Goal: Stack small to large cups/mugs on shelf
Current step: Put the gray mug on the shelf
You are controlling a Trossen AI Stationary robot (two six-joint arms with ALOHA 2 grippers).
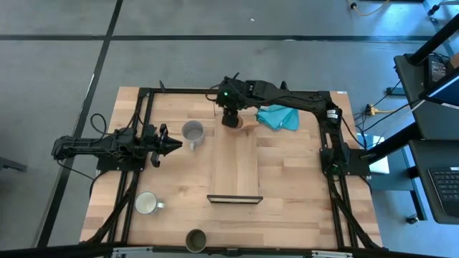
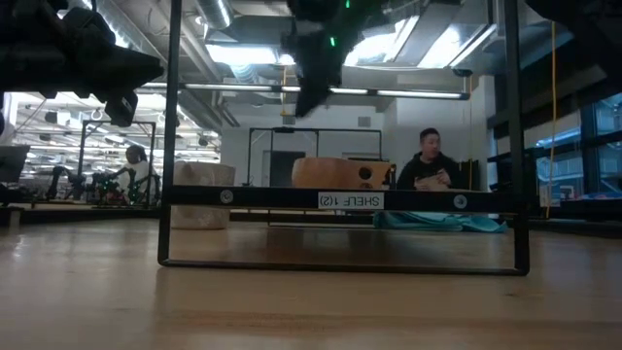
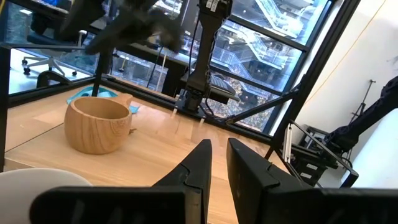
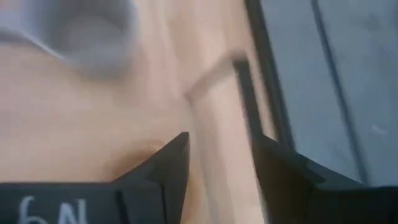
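The shelf (image 1: 234, 168) lies lengthwise in the middle of the table, with a black bracket at its near end (image 1: 234, 200). The tan wooden cup (image 1: 249, 127) (image 3: 98, 124) stands upright at the shelf's far end. My right gripper (image 1: 230, 117) (image 4: 217, 155) hangs open and empty above that end, just left of the cup. The grey mug (image 1: 193, 132) stands on the table left of the shelf. My left gripper (image 1: 178, 143) (image 3: 219, 163) waits level beside it, fingers nearly together. A pale mug (image 1: 147, 203) and a dark olive cup (image 1: 196, 239) stand near the front edge.
A teal cloth (image 1: 278, 117) lies at the far right, next to the wooden cup. Black frame rails (image 1: 136, 179) run along both table sides. A person (image 2: 428, 167) sits in the room beyond the table.
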